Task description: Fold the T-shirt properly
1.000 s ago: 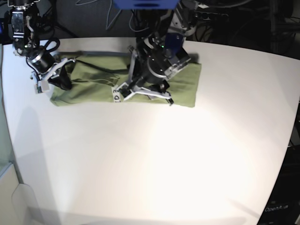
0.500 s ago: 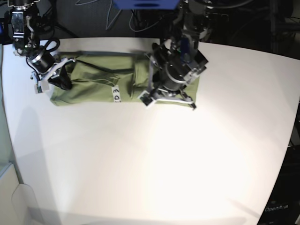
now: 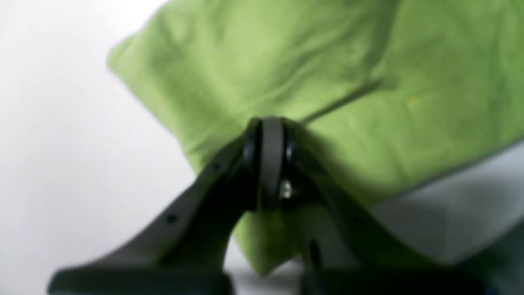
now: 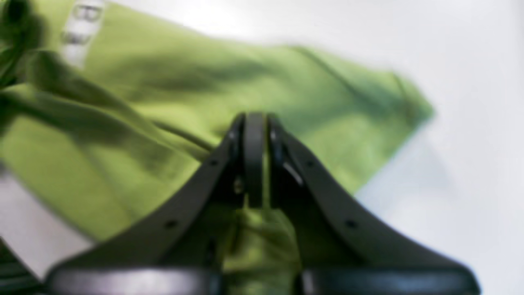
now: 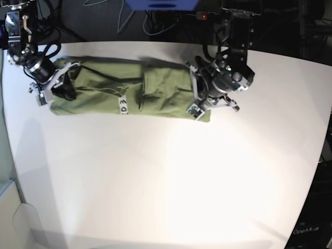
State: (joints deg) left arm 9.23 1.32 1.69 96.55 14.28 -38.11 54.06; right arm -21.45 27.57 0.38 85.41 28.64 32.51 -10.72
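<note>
The olive-green T-shirt (image 5: 129, 88) lies as a long folded strip across the far part of the white table (image 5: 171, 181), with a white tag (image 5: 123, 106) marked D3 near its front edge. My left gripper (image 5: 199, 106) is shut on the shirt's right end; in the left wrist view its fingers (image 3: 268, 131) meet, with green cloth (image 3: 327, 73) between and behind them. My right gripper (image 5: 54, 85) is shut on the shirt's left end; in the right wrist view (image 4: 254, 123) cloth (image 4: 254, 237) bunches between the fingers, and the tag (image 4: 82, 24) shows at top left.
The table's far edge (image 5: 155, 43) runs just behind the shirt, with dark cables and equipment (image 5: 104, 21) beyond it. The left arm's body (image 5: 228, 72) stands over the shirt's right end. The table's left edge (image 5: 6, 129) is close to my right gripper.
My left gripper has moved right along the shirt to its right end. The shirt is about as long as before and lies slightly further left. My right gripper shifted slightly up and left with its end.
</note>
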